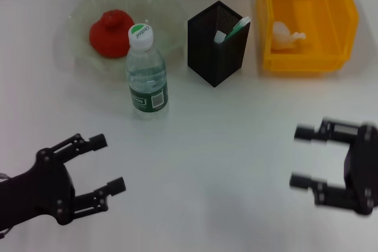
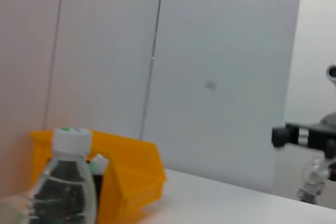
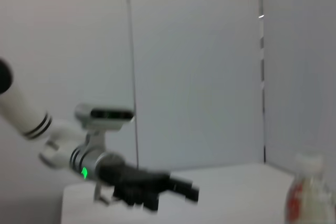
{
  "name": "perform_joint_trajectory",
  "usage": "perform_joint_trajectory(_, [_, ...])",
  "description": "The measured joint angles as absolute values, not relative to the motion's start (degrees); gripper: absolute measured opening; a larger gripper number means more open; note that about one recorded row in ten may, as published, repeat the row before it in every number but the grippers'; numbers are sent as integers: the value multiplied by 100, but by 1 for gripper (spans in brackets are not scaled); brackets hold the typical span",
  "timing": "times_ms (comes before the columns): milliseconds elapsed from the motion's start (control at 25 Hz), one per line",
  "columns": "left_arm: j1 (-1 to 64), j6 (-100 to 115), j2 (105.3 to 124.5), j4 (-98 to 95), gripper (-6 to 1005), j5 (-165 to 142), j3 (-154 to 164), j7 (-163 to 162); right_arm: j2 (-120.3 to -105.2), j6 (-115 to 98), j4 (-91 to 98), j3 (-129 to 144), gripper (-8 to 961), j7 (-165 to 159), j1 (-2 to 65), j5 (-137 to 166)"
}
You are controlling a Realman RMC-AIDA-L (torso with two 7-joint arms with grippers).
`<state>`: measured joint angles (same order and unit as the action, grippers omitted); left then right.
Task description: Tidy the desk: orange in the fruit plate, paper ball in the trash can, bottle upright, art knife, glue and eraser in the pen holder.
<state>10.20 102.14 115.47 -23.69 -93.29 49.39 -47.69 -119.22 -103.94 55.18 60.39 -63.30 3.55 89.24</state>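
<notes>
The red-orange orange (image 1: 110, 33) lies in the pale-green fruit plate (image 1: 165, 4) at the back left. The clear bottle (image 1: 146, 75) stands upright in front of the plate, also in the left wrist view (image 2: 64, 190) and the right wrist view (image 3: 310, 195). The black mesh pen holder (image 1: 217, 42) stands at the back centre with a green-and-white item sticking out. The white paper ball (image 1: 286, 35) lies in the yellow trash can (image 1: 307, 19). My left gripper (image 1: 106, 163) is open and empty near the front left. My right gripper (image 1: 304, 157) is open and empty at the front right. The eraser is not visible.
The yellow trash can also shows in the left wrist view (image 2: 131, 177) behind the bottle. My right gripper shows far off in the left wrist view (image 2: 286, 136), and my left arm in the right wrist view (image 3: 142, 184). Grey wall panels stand behind the white table.
</notes>
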Motion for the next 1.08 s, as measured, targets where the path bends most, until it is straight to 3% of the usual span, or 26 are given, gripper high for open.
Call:
perform_joint_trajectory(280, [1396, 10335, 11520, -2659, 842, -10071, 5058, -5598, -11919, -10312, 4529, 5950, 671, -5734, 540, 9369])
perform_joint_trajectory(1080, [1483, 10336, 11610, -2751, 842, -10254, 5089, -5603, -11916, -9878, 4271, 5969, 674, -6528, 1041, 9450])
